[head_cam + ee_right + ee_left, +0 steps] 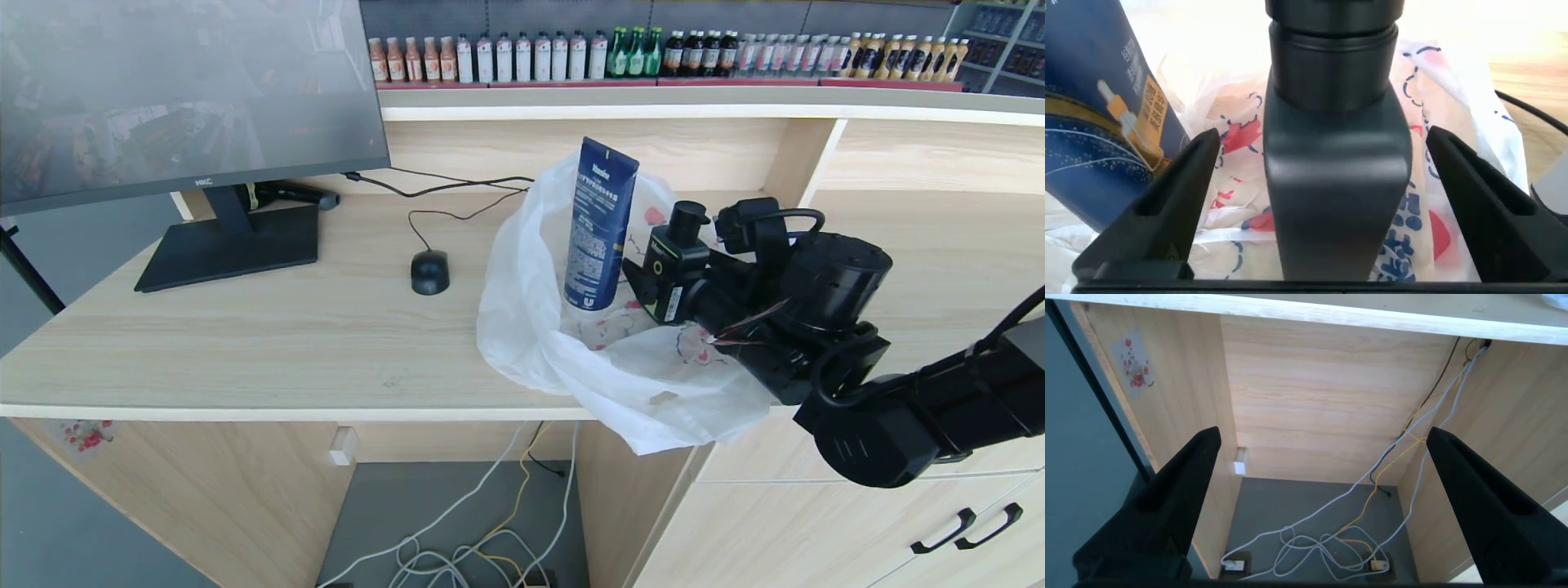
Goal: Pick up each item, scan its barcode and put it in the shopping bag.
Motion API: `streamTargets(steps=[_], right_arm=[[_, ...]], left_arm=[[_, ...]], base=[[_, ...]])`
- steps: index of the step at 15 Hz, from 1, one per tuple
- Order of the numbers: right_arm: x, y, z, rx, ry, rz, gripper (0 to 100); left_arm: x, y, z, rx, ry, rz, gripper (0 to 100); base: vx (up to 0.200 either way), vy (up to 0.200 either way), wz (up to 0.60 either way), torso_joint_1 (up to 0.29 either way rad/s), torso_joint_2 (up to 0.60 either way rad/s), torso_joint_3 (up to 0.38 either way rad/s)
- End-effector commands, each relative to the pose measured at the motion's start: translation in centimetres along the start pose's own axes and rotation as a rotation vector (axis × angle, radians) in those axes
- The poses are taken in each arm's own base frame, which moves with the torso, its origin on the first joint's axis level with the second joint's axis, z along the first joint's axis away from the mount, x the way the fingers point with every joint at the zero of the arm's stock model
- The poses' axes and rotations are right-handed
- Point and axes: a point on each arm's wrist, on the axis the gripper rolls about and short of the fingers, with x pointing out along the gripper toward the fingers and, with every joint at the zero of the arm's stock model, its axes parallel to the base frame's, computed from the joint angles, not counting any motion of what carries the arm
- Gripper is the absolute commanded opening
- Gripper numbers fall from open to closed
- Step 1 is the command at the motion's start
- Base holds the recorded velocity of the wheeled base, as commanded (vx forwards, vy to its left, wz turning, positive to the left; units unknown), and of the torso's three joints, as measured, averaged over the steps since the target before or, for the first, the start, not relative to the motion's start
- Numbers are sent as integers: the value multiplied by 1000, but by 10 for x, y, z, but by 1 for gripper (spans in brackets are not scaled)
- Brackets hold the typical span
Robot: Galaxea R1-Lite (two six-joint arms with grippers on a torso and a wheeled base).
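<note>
A white shopping bag (539,327) (1437,204) lies open on the wooden counter (245,343). A tall blue tube (600,224) (1094,122) stands upright inside it. Just right of the tube, a dark bottle with a black cap (673,261) (1335,163) is upright over the bag's printed plastic. My right gripper (665,282) (1319,155) is open around this bottle, with a gap showing on each side between finger and bottle. My left gripper (1319,457) hangs open and empty below the counter edge, facing the recess under it.
A monitor (188,90) stands at the back left with a black handheld device (290,194) behind its base. A mouse (429,272) lies left of the bag. Drink bottles (653,53) line the far shelf. Loose cables (1331,547) lie in the recess.
</note>
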Motion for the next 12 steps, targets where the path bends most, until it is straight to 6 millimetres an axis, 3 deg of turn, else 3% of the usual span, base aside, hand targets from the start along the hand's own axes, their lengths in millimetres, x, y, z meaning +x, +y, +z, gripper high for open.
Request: streamTargets(steps=[1,2,9,12], right_arm=[[-9,0,13,6,-27,6,100],[-9,0,13,6,-27,6,100],[-74,-9,14,28,-92,15,100],[-139,-17,10,40,-115,43,100]], left_arm=[[0,0,0,0,0,0,100],[0,0,0,0,0,0,100],[0,0,0,0,0,0,100],[0,0,0,0,0,0,100]], base=[[0,0,0,0,0,0],[0,0,0,0,0,0],[0,0,0,0,0,0],[0,0,0,0,0,0]])
